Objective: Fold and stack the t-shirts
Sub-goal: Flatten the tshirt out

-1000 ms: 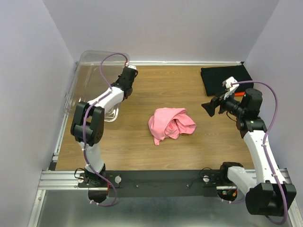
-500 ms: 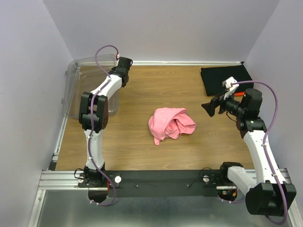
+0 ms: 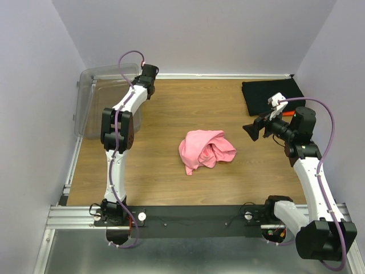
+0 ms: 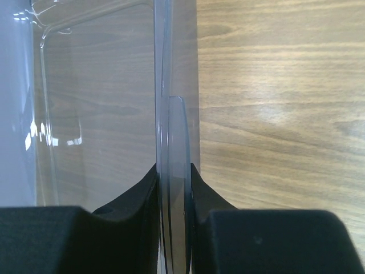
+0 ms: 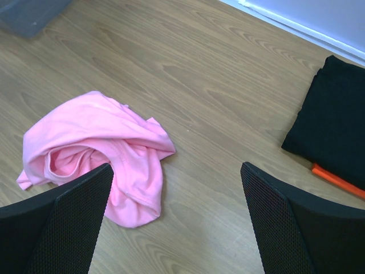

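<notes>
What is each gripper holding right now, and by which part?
The left gripper is shut on the clear plastic bin, pinching its thin side-wall rim. The right gripper is open, holding nothing.

Crumpled pink t-shirt (image 3: 205,149) at centre, left tool (image 3: 149,73) seemingly at rim of tilted clear bin (image 3: 94,105).

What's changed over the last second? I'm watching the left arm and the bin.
The left gripper, shut on the rim of the clear bin, has shifted the bin slightly leftward. The right gripper, open, the crumpled pink t-shirt and the folded black t-shirt stayed put.
</notes>
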Available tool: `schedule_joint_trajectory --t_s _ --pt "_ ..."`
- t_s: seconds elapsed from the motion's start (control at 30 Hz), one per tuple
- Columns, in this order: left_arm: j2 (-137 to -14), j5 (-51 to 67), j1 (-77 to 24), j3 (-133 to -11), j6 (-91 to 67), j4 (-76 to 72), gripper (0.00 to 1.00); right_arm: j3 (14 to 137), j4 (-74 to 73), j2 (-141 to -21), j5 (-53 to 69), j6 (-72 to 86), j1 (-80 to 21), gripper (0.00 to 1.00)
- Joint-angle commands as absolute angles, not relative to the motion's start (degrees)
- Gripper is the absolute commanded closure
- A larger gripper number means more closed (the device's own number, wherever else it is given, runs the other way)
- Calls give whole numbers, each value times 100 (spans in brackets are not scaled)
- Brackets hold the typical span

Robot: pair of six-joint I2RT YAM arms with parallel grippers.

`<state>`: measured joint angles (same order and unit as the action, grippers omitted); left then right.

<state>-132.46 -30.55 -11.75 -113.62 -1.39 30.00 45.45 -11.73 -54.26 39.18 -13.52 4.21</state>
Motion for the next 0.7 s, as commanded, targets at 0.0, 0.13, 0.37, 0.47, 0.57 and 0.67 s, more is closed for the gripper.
schedule_joint_trajectory --t_s 0.0,0.13,0.37,0.47,0.57,0.67 --pt "-13237 -3024 -1143 -11330 394 2918 100 4526 -1248 -5449 3973 -1336 448 0" --pt "-13184 -3269 -1134 -11171 624 2865 100 4518 -1239 -5475 3990 -1345 448 0" --pt "-12982 -3278 -1134 -11100 791 2804 100 4518 -1248 -5467 4008 -1345 448 0" --pt "-12658 -3200 -1160 -11040 642 2804 37 4518 -1239 -5467 4043 -1345 448 0" --pt "-11992 -3042 -1317 -10760 571 2577 9 4474 -1266 -5510 4200 -1414 448 0" --pt "-11077 -2927 -1546 -10276 501 2260 8 4447 -1432 -5572 4552 -1713 448 0"
